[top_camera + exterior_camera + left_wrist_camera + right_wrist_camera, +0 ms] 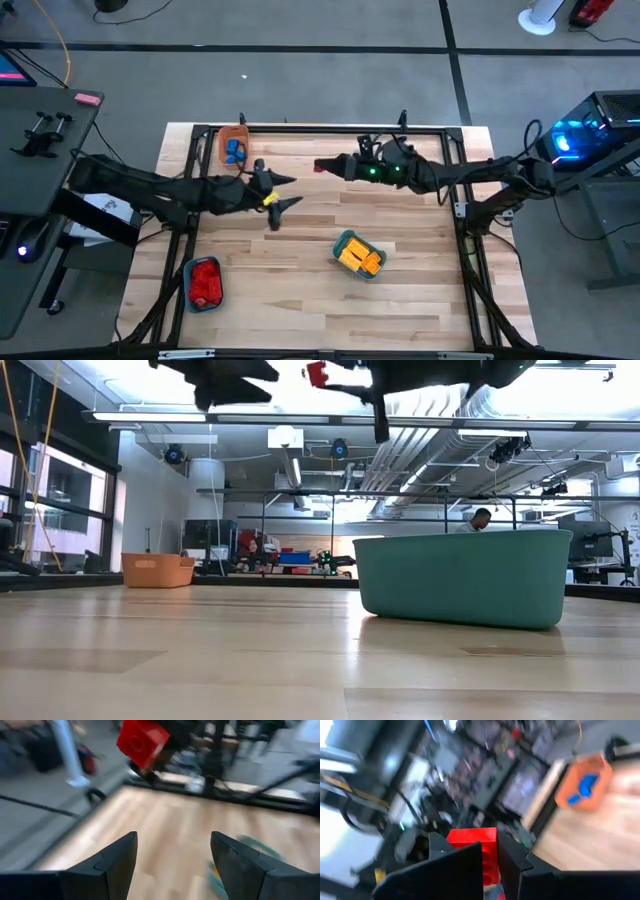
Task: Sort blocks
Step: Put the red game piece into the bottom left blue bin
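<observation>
A red block [320,165] hangs high over the table's far middle with my right gripper [327,166] shut on it. The same red block [142,741] shows in the left wrist view and the red block [317,373] at the top of the low view. My left gripper [287,191] stands open and empty just left of the block and a little nearer, also raised; in its own view my left gripper [172,860] has bare table between its fingers. My right gripper pinches the red block by two opposite sides [489,855] between its two fingers [455,870]. The fingers lie level and point toward the table's left. The block sticks out past the fingertips, lifted well clear of the table.
An orange tray [222,147] with blue blocks [582,787] stands at the far left. A teal tray [189,283] of red blocks sits near left, and a teal tray [343,243] of yellow-orange blocks near the middle. Bare wood lies between them.
</observation>
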